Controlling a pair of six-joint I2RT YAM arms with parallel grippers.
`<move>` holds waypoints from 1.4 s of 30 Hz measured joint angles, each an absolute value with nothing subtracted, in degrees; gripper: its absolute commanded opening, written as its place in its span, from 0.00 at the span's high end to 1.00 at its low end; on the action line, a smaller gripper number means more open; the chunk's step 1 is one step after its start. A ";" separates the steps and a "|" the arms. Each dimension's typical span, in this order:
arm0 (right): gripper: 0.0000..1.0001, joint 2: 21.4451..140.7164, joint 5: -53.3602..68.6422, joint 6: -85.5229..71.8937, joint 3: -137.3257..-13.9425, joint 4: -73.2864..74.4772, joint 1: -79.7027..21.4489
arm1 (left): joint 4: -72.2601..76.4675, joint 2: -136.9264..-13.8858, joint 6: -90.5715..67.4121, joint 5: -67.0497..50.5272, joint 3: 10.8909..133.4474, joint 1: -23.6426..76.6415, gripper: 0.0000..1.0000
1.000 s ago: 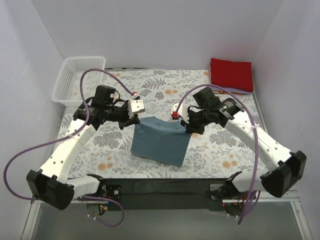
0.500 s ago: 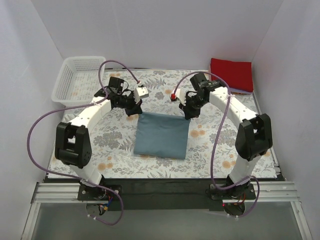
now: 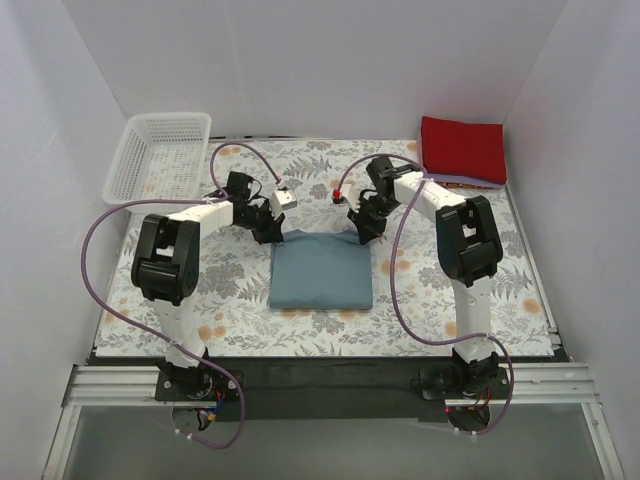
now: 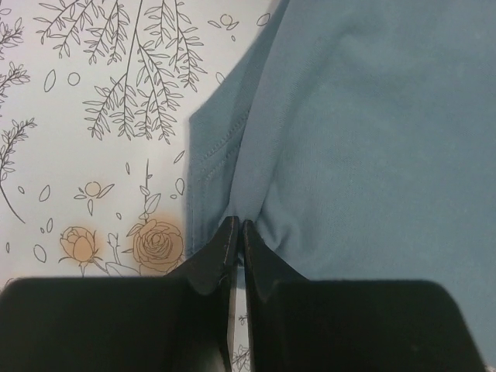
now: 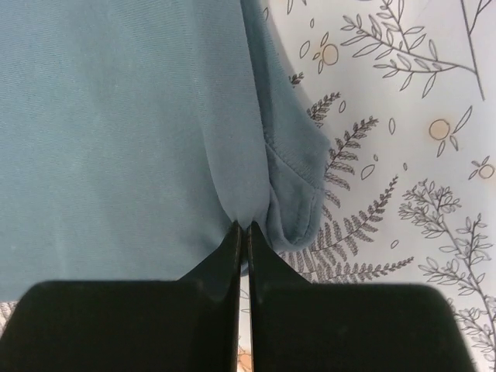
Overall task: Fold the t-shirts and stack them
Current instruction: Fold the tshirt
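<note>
Two corners are pinched, one by each arm.

From the top view, the slate-blue shirt (image 3: 320,275) lies folded into a rough rectangle in the middle of the floral tablecloth (image 3: 220,290). The left gripper (image 3: 273,233) is at its far left corner and the right gripper (image 3: 362,231) is at its far right corner. The red shirt (image 3: 462,148) sits folded at the table's far right corner, well apart, on a thin lavender shirt (image 3: 462,182) whose edge just shows beneath. The white basket (image 3: 128,160) stands at the far left. From up here I cannot tell whether the jaws hold cloth.

On the left wrist camera, the jaws are closed almost together on a small pucker of blue fabric, low against the tablecloth. A stitched hem (image 4: 211,151) of a lower layer pokes out beside the fold, which the overhead hides. I judge that perhaps only the top layer is gripped. If so, a lift or drag could slide the layers apart and undo the fold.

The right wrist camera shows the same thing, with the jaws nearly shut on a gather of cloth and a hemmed flap (image 5: 298,174) bulging just beside it. If one arm pulls harder or lets go first, the rectangle would skew. Neither wrist camera shows the red stack, so I must judge any carry from overhead.
</note>
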State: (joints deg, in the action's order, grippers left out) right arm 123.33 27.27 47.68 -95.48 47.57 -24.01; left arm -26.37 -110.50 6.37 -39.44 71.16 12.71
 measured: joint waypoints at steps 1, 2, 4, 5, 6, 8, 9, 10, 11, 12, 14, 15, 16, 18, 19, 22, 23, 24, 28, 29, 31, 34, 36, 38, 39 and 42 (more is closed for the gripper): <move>0.99 122.80 27.44 47.13 -94.85 46.92 -24.03 | -25.67 -110.34 6.28 -39.57 70.28 12.71 1.00; 0.99 122.15 27.53 46.63 -93.84 46.19 -24.08 | -24.75 -109.93 6.17 -39.81 69.30 12.69 1.00; 0.99 120.49 27.73 45.95 -91.35 45.23 -24.16 | -23.99 -108.16 5.61 -40.12 67.59 12.69 1.00; 0.99 119.33 27.81 45.54 -90.00 45.15 -24.34 | -23.99 -106.94 5.23 -40.32 66.85 12.69 1.00; 0.99 118.08 27.83 45.12 -88.84 45.25 -24.53 | -24.08 -105.73 4.89 -40.42 66.39 12.69 1.00; 0.99 115.33 27.81 44.31 -87.46 45.71 -24.88 | -24.84 -102.06 3.92 -40.82 65.67 12.75 1.00; 0.99 113.82 27.77 43.99 -87.18 45.93 -25.06 | -25.34 -99.96 3.53 -41.12 65.60 12.73 1.00; 0.99 112.12 27.79 43.72 -87.11 46.26 -25.28 | -25.80 -97.76 3.22 -41.28 65.56 12.73 1.00; 0.99 110.06 27.81 43.55 -87.11 46.33 -25.65 | -26.20 -95.46 2.96 -41.39 65.32 12.73 1.00; 0.99 108.64 27.81 43.44 -87.11 46.35 -25.96 | -26.87 -93.12 2.83 -41.47 65.01 12.73 1.00; 0.99 105.65 27.86 43.35 -87.15 46.50 -26.61 | -27.55 -89.49 2.74 -41.47 64.27 12.73 1.00; 0.99 104.75 27.88 43.35 -87.29 46.61 -27.05 | -28.12 -87.99 2.76 -41.45 63.81 12.69 1.00; 0.99 104.38 27.90 43.38 -87.55 46.78 -27.53 | -28.49 -86.80 2.85 -41.43 63.33 12.67 1.00; 0.99 104.84 27.99 43.44 -88.18 47.07 -28.27 | -28.93 -86.00 3.07 -41.45 62.52 12.36 1.00; 0.99 105.56 28.12 43.51 -88.68 47.48 -28.62 | -29.06 -86.06 3.16 -41.41 62.13 12.08 1.00; 0.99 109.67 28.40 43.64 -91.33 48.36 -29.06 | -29.08 -88.71 3.18 -41.25 61.43 10.44 1.00; 0.99 111.18 28.42 43.64 -92.40 48.34 -29.06 | -28.69 -90.24 3.16 -41.10 61.43 9.82 1.00; 0.99 113.40 28.47 43.64 -93.91 48.34 -28.99 | -28.32 -92.05 3.16 -40.97 61.43 9.32 1.00; 0.99 120.09 27.92 43.75 -97.12 47.79 -28.84 | -26.68 -99.88 2.70 -40.18 61.58 8.16 1.00; 0.99 121.40 27.70 43.83 -97.30 47.83 -28.75 | -26.26 -101.54 2.42 -40.03 61.69 8.08 1.00; 0.99 123.57 27.46 43.92 -97.65 47.81 -28.47 | -25.61 -104.09 1.78 -39.92 62.37 8.08 1.00; 0.99 125.14 27.51 43.88 -98.26 47.88 -28.21 | -24.95 -106.26 1.06 -39.90 64.27 8.08 1.00; 0.99 125.14 27.51 43.88 -98.28 47.86 -27.88 | -24.36 -107.09 0.80 -39.92 65.06 8.10 1.00; 0.99 125.03 27.83 43.90 -97.71 47.59 -27.62 | -24.14 -107.28 0.84 -40.16 65.17 8.08 1.00; 0.99 124.42 28.27 43.94 -96.60 46.83 -27.49 | -24.14 -107.15 1.06 -40.29 65.10 8.08 1.00; 0.99 121.54 28.93 44.03 -92.49 45.82 -27.35 | -24.16 -105.47 2.81 -41.74 63.61 8.10 1.00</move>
State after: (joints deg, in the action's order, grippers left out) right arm 121.54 28.93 44.03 -92.49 45.82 -27.35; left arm -24.16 -105.47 2.81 -41.74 63.61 8.10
